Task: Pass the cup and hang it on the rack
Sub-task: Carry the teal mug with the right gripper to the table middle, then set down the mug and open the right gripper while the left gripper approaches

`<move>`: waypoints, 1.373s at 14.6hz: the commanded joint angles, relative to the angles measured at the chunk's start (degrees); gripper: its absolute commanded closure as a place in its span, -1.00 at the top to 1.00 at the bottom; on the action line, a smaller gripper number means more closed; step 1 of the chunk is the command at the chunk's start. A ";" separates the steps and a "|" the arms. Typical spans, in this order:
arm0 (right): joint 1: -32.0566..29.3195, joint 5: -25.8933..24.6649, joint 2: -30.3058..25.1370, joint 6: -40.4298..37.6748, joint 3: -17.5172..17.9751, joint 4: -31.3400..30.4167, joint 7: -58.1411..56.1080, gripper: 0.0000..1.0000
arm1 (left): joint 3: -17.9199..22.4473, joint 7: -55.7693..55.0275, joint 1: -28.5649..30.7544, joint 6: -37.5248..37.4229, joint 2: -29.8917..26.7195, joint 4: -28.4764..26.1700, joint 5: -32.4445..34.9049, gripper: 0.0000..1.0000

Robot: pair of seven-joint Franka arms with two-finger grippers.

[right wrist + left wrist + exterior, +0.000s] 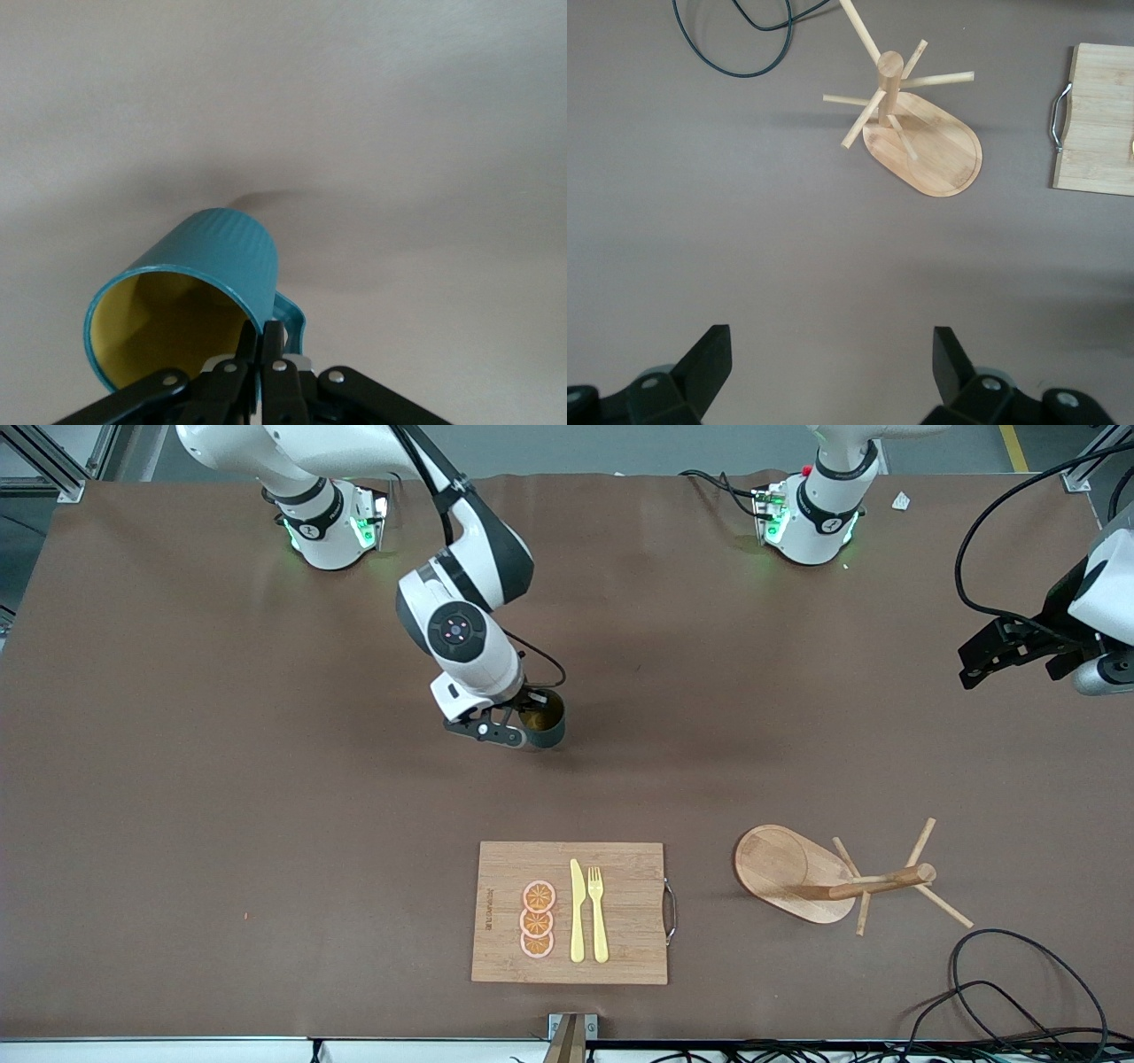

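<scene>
Right gripper [260, 354] pinching cup [199, 283] rim beside handle; cup teal, ribbed outside, mustard-yellow inside, tilted, over mid-table. Rack [828, 877] well apart, toward left arm's end. Left gripper [828, 372] spread, waiting above table near rack.

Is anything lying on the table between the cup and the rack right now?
No. In the front view the stretch from the cup, gripped at its rim by the right end effector, to the rack is bare brown table.
</scene>
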 commanded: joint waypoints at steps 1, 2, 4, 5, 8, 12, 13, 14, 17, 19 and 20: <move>1.61 1.04 3.64 -0.46 -0.13 3.77 -0.07 -0.96 | -0.14 -0.34 0.15 -0.21 0.18 0.74 0.18 1.00; 1.52 0.96 4.00 -0.46 -0.13 4.03 -0.94 -0.92 | -0.14 -0.25 0.24 -0.21 0.44 0.74 0.10 1.00; 1.52 1.04 4.09 0.59 -0.13 4.04 -5.85 -0.86 | -0.31 -0.07 -0.55 -0.12 1.49 0.74 0.01 1.00; 1.52 1.13 4.09 0.77 -0.13 4.04 -7.35 -0.78 | -0.57 -0.07 -0.90 0.05 2.45 0.83 0.10 1.00; 1.17 1.04 3.91 0.16 -0.13 3.95 -7.29 0.99 | -0.66 -0.25 -3.35 2.16 4.21 0.83 -0.34 1.00; -0.84 0.61 -0.02 -4.30 -0.57 4.04 -9.29 1.00 | -0.58 -2.26 -8.00 2.25 6.76 0.83 -0.34 1.00; -2.77 0.60 -1.61 -6.59 -0.57 4.04 -12.26 1.00 | -0.58 -4.27 -10.02 2.25 7.47 0.83 -0.52 1.00; -5.22 0.60 -3.62 -10.18 -0.57 4.04 -16.29 1.00 | -0.66 -8.55 -11.87 2.25 8.17 0.74 -0.87 1.00; -12.69 -0.09 -8.38 -17.93 -0.75 3.69 -23.79 1.00 | -0.67 -19.39 -19.68 2.95 10.98 0.22 2.72 1.00; -17.53 -4.99 -10.84 -21.54 -1.10 3.60 -27.82 1.00 | -0.66 -29.46 -25.49 4.79 13.87 0.13 4.40 1.00; -19.73 -7.46 -11.98 -22.60 -1.10 3.60 -30.89 1.00 | -0.66 -35.35 -29.17 6.02 15.80 0.30 6.93 1.00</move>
